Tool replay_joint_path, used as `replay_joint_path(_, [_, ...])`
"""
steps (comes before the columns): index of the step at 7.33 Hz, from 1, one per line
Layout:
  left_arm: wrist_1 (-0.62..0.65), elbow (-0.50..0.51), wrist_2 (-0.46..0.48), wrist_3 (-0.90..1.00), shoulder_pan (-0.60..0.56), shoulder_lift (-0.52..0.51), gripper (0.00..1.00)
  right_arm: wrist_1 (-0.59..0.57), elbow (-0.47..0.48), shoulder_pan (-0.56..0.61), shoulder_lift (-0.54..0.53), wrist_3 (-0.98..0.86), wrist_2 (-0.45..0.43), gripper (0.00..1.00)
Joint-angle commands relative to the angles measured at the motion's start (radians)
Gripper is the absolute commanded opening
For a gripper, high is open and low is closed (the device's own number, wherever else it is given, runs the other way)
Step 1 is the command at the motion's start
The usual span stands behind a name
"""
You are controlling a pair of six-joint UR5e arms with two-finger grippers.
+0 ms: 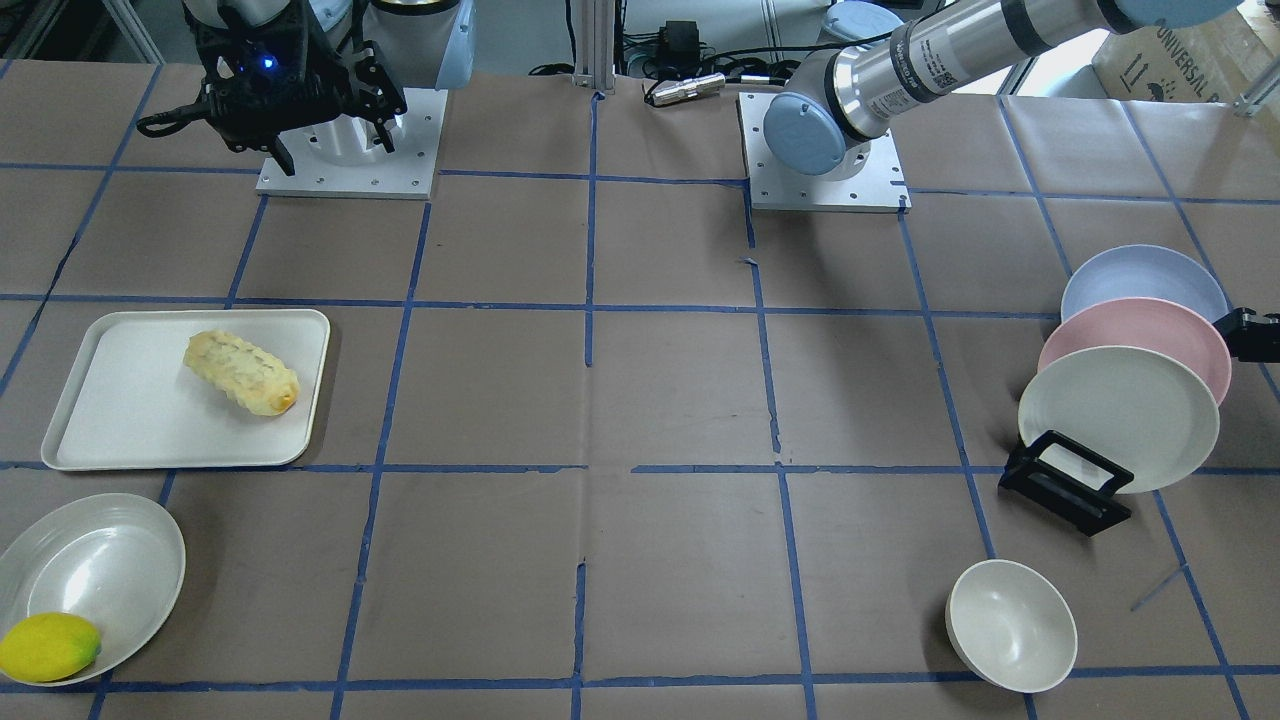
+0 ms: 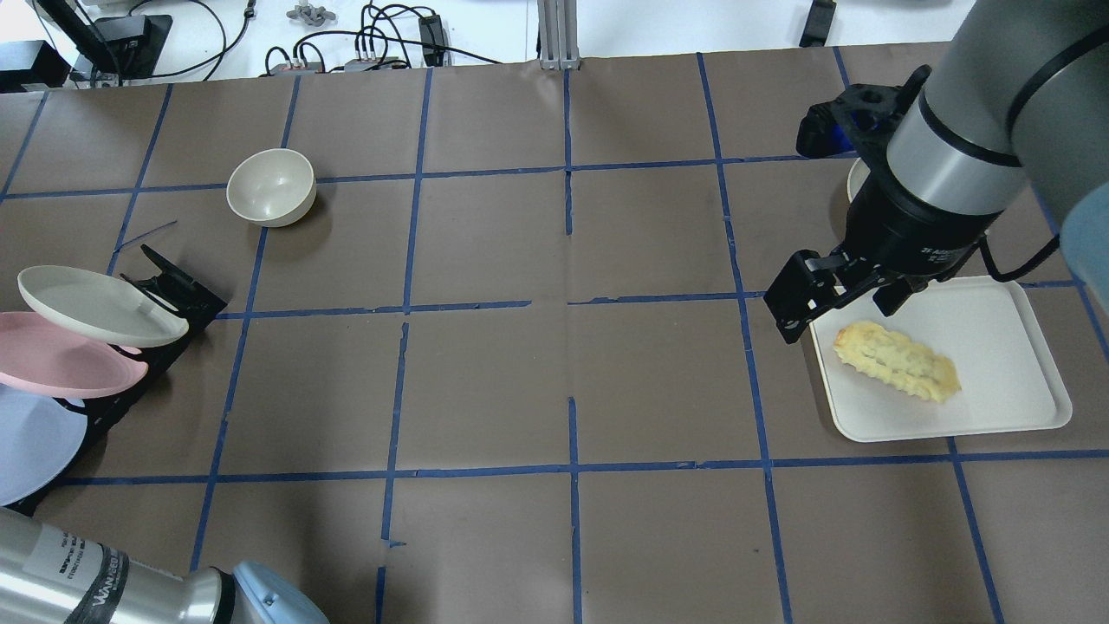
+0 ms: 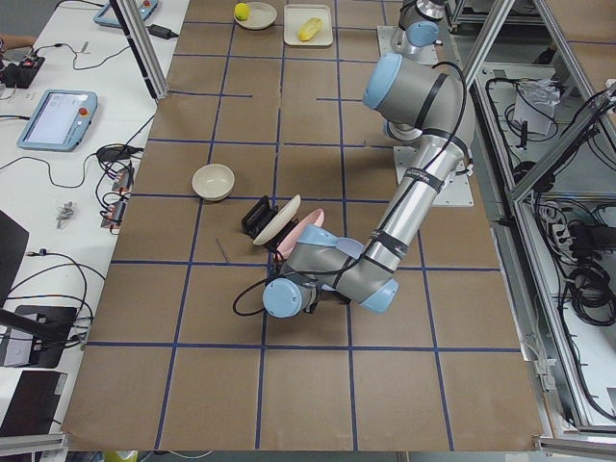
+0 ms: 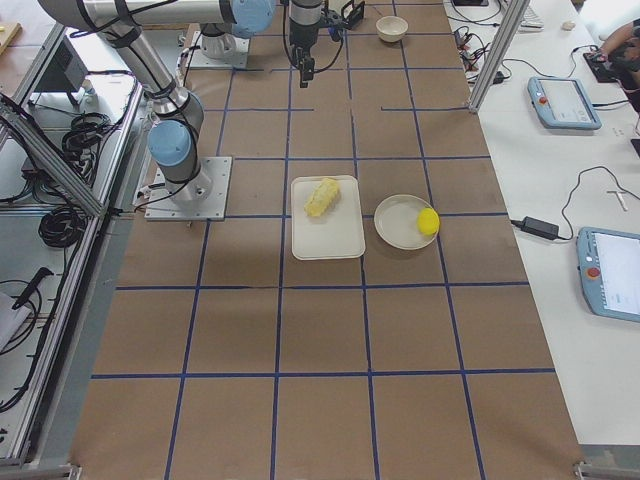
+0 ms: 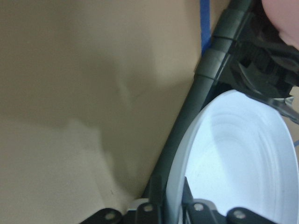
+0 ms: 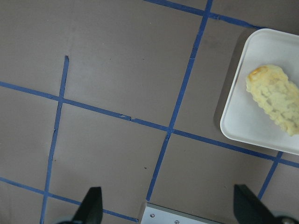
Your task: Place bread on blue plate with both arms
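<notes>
The bread (image 1: 240,372) lies on a white tray (image 1: 130,420); it also shows in the overhead view (image 2: 897,361) and the right wrist view (image 6: 275,98). The blue plate (image 1: 1140,280) stands tilted at the back of a black rack (image 1: 1065,485), behind the pink and cream plates. My left gripper (image 5: 170,210) is shut on the blue plate's rim (image 5: 233,158) and shows at the plate's edge in the front view (image 1: 1232,325). My right gripper (image 2: 836,299) is open and empty, held high beside the tray's edge, its fingertips (image 6: 93,205) wide apart.
A pink plate (image 1: 1135,335) and a cream plate (image 1: 1120,415) lean in the same rack. A cream bowl (image 1: 1010,625) sits near it. An oval dish (image 1: 90,570) with a lemon (image 1: 48,647) lies beside the tray. Blue tape lines grid the brown table.
</notes>
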Motion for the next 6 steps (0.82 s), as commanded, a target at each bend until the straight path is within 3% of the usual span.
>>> replay_joint_path(1, [-0.069, 0.062, 0.001, -0.001, 0.000, -0.008, 0.15, 0.000, 0.000, 0.000, 0.002, 0.000, 0.000, 1.00])
replay_joint_path(6, [-0.184, 0.077, 0.014, -0.012, 0.004, 0.050, 0.15, 0.000, 0.002, 0.000, 0.000, 0.000, 0.000, 1.00])
